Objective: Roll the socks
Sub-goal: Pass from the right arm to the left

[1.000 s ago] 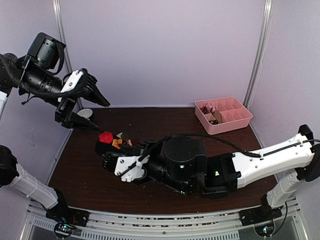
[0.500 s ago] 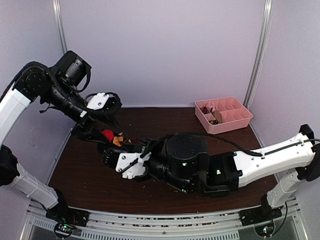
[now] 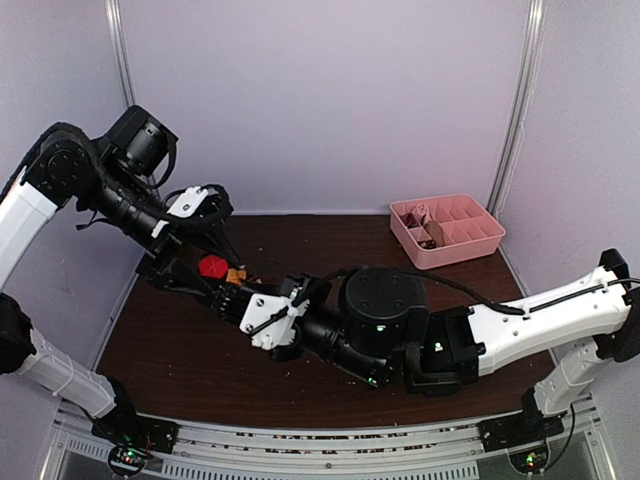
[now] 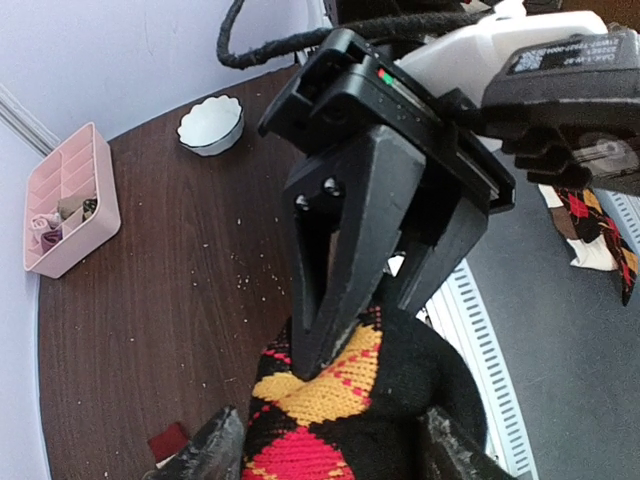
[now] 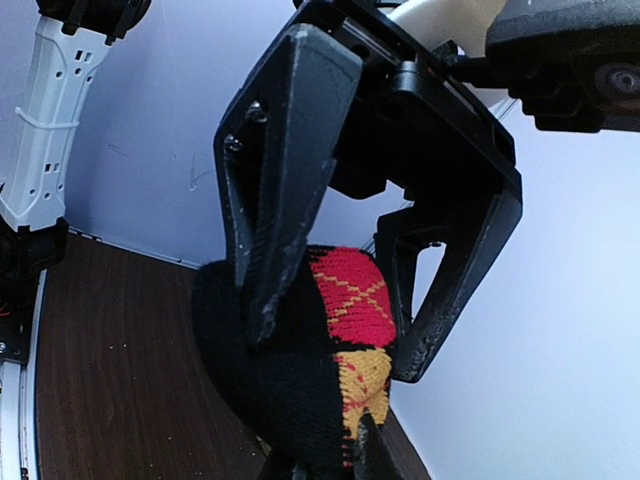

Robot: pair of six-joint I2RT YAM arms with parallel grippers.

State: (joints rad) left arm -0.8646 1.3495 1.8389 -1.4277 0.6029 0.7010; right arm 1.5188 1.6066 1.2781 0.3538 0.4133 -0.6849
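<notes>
The sock [image 4: 350,400] is black with red and orange argyle diamonds; tray [image 3: 455,251] pink, table [image 3: 180,350] dark brown.

Top view first: the argyle sock [image 3: 212,267] is nearly buried, with only a red and an orange patch peeking out between the two arms. On the left wrist camera, the left gripper [image 4: 335,452] is chopped off by the frame's edge. Its fingers [image 4: 218,448] don't squeeze the sock, just flank it. The sock's lower end runs out of frame too. Far left, the pink tray [image 3: 456,256]: contents too tiny to name.
</notes>
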